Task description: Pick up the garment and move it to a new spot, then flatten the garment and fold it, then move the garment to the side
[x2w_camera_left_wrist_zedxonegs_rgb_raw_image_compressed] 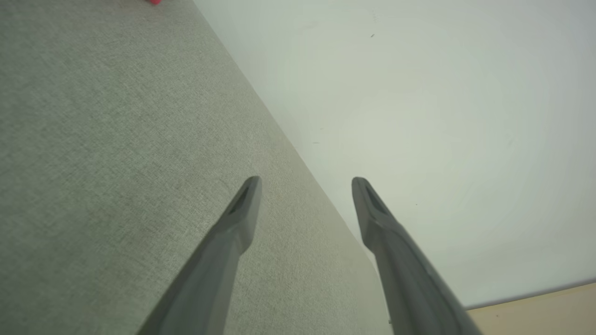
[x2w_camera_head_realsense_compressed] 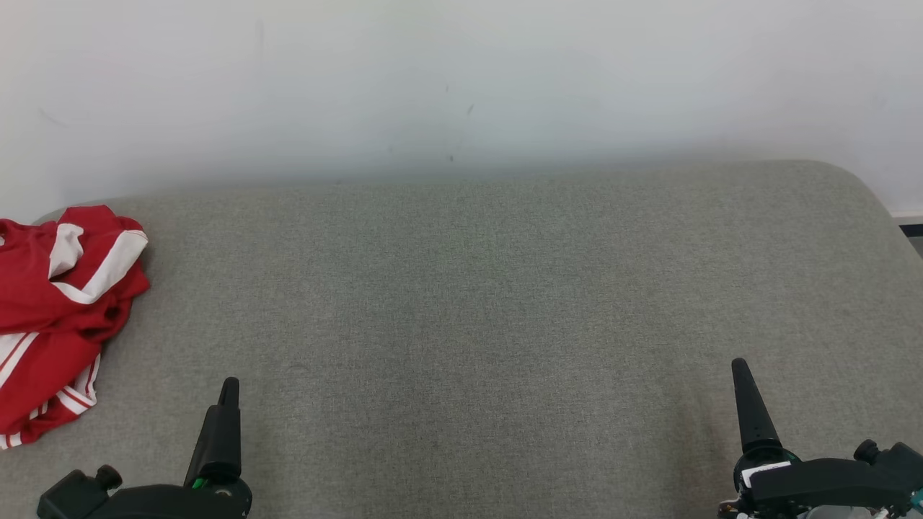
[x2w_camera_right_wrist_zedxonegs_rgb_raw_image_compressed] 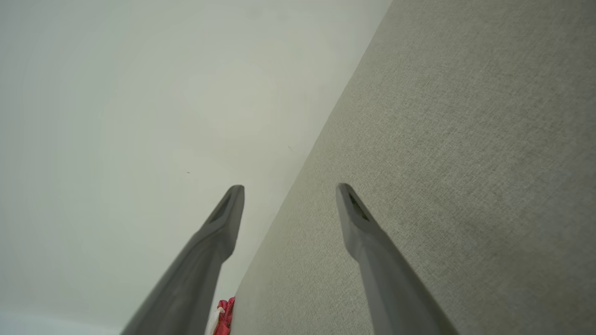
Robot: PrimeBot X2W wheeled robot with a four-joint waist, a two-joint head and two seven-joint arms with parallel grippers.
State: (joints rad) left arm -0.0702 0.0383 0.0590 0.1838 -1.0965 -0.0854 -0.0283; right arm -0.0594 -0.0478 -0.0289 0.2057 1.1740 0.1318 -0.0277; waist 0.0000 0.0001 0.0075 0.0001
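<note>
The garment (x2w_camera_head_realsense_compressed: 50,317), red with white stripes and trim, lies crumpled at the far left edge of the grey cloth-covered surface (x2w_camera_head_realsense_compressed: 461,324). A sliver of the garment (x2w_camera_right_wrist_zedxonegs_rgb_raw_image_compressed: 225,316) also peeks out low in the right wrist view. My left gripper (x2w_camera_head_realsense_compressed: 228,393) is at the lower left, to the right of the garment and apart from it. Its fingers stand open with nothing between them (x2w_camera_left_wrist_zedxonegs_rgb_raw_image_compressed: 305,184). At the lower right my right gripper (x2w_camera_head_realsense_compressed: 741,371) hovers far from the garment, open and holding nothing (x2w_camera_right_wrist_zedxonegs_rgb_raw_image_compressed: 288,188).
A pale wall (x2w_camera_head_realsense_compressed: 461,86) runs along the far edge of the grey surface. The surface rounds off at its far right corner (x2w_camera_head_realsense_compressed: 858,180). A strip of beige floor (x2w_camera_left_wrist_zedxonegs_rgb_raw_image_compressed: 535,311) shows beyond it in the left wrist view.
</note>
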